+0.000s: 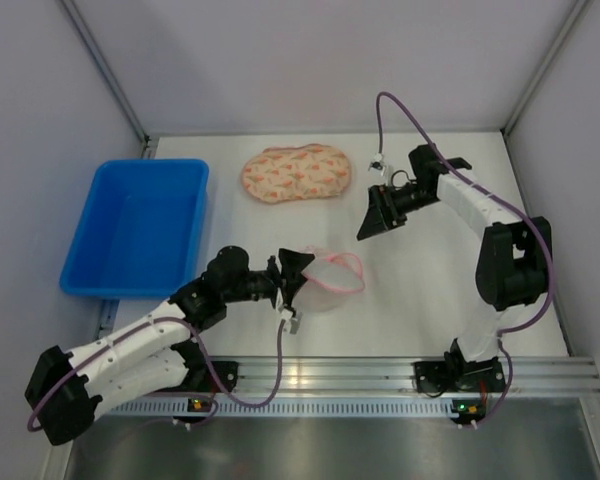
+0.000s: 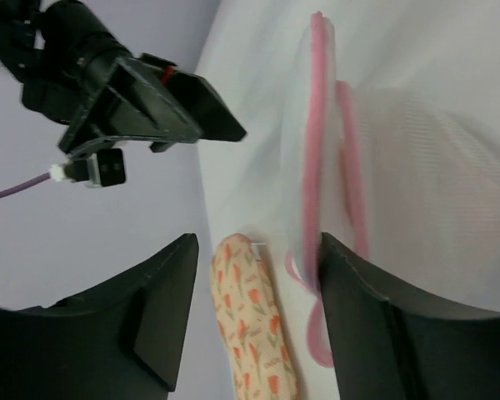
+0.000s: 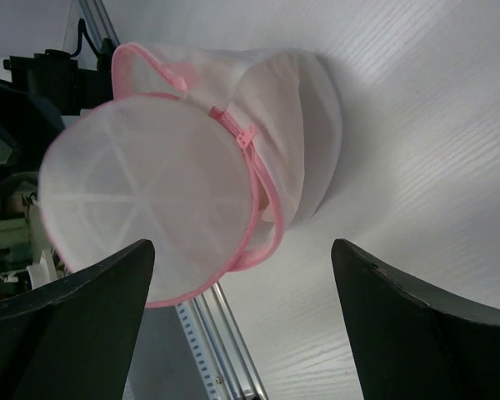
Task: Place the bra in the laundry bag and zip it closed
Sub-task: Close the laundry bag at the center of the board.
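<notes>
Two claws stand open. The left gripper (image 1: 296,266) has its jaws partly apart at the pink rim of the bag (image 1: 335,274); the rim lies along one finger (image 2: 358,317), not pinched. The right gripper (image 1: 373,220) gapes wide above the table (image 1: 430,300), holding nothing. The bra (image 1: 296,173) lies at the back, well apart from the bag, near the bin (image 1: 150,165).

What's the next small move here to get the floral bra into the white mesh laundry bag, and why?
Probably swing the right gripper, jaws open, over to the white mesh laundry bag. The bra lies at the far side, outside the pink-trimmed white mesh laundry bag, whose round flap appears unzipped. The left gripper sits open at the bag's rim.
</notes>
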Controlling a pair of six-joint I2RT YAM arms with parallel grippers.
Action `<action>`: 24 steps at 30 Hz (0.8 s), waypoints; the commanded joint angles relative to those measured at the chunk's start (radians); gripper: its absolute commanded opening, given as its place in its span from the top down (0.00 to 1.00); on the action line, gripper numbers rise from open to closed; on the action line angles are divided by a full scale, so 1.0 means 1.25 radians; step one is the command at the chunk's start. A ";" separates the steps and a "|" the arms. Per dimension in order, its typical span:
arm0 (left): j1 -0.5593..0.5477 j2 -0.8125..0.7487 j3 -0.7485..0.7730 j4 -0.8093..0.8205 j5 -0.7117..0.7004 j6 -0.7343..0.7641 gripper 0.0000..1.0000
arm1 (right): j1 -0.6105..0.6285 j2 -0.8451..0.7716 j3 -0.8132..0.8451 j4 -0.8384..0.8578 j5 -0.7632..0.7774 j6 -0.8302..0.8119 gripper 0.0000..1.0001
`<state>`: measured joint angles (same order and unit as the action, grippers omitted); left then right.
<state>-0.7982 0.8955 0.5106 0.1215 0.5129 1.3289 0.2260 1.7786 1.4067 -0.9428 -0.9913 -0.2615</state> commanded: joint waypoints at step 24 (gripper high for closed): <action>0.281 0.175 0.369 -0.637 0.053 -0.838 0.45 | 0.170 -0.058 -0.217 0.185 0.056 0.131 0.75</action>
<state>-0.5846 1.0336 0.9066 -0.5404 0.4255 0.5484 0.4374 1.7889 1.1774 -0.7494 -0.8795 -0.1265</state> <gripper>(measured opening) 0.606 0.277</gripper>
